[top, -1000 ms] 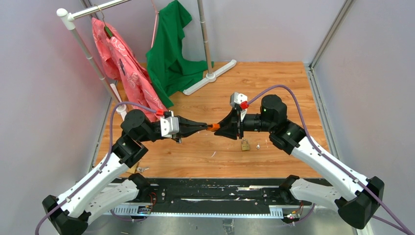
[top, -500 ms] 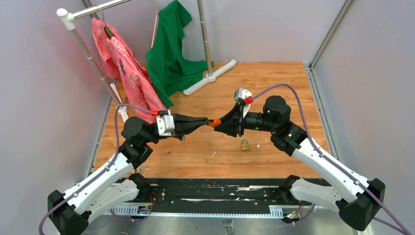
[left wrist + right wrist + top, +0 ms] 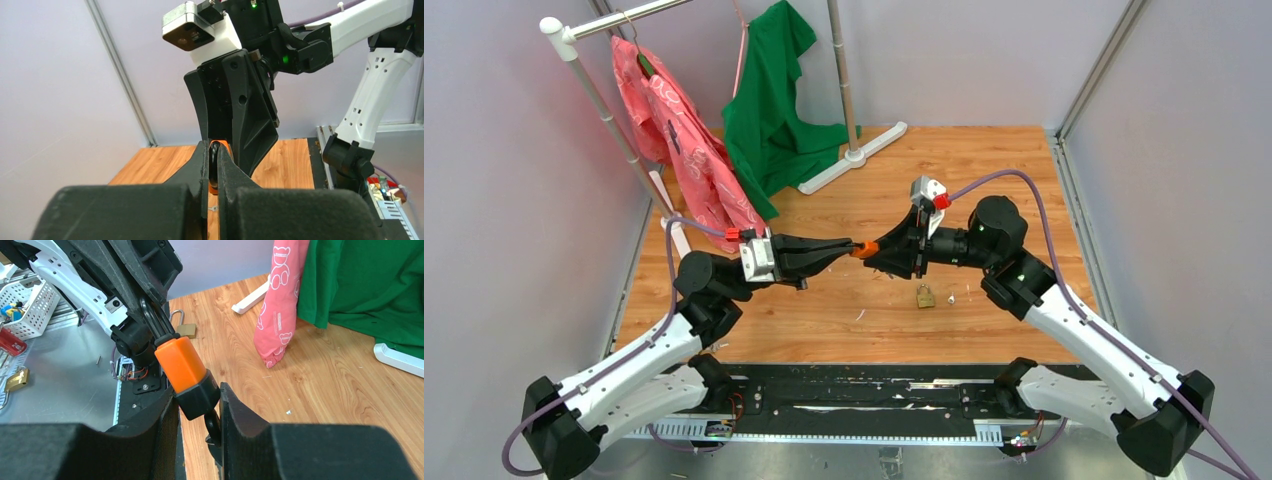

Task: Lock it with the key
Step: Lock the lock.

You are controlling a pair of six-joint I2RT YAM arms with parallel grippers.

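At frame centre, above the wooden bench (image 3: 1024, 180), the left tool (image 3: 842, 250) and right tool (image 3: 876, 250) meet tip to tip, the left clamped on the orange-and-black padlock (image 3: 186, 374), the right on the key in it. A small brass padlock (image 3: 925, 296) lies on the bench just below them.

Both arms raised above the table (image 3: 1024, 180), wrists facing; left gripper (image 3: 849, 248) and right gripper (image 3: 871, 252) meet tip to tip, left fingers clamped on orange padlock (image 3: 186, 370), right fingers on the key.
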